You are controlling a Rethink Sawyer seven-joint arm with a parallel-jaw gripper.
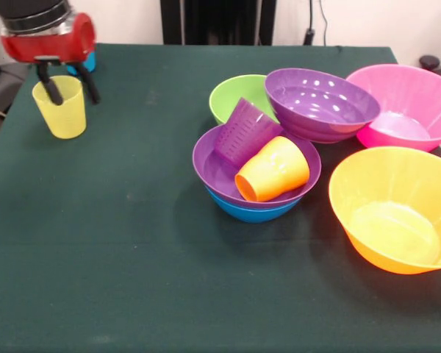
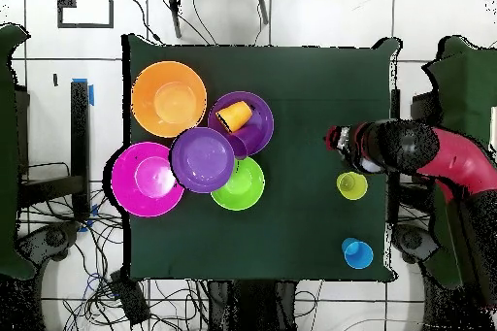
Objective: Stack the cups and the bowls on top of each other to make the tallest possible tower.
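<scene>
My gripper (image 1: 67, 95) is at the table's far left corner in the front view, open, with both fingers in the air in front of the upright yellow cup (image 1: 59, 110). The blue cup (image 1: 85, 63) stands just behind the gripper. The tower is a blue bowl (image 1: 253, 212) with a purple bowl (image 1: 209, 173) nested in it. The purple cup (image 1: 246, 132) and the orange cup (image 1: 273, 169) lie on their sides inside it. A second purple bowl (image 1: 320, 103) rests tilted over the green bowl (image 1: 231, 95).
The pink bowl (image 1: 411, 103) and the orange bowl (image 1: 397, 209) stand at the right, next to the pile. Overhead, the arm (image 2: 408, 148) reaches in beside the yellow cup (image 2: 351, 185), with the blue cup (image 2: 357, 252) near the table corner.
</scene>
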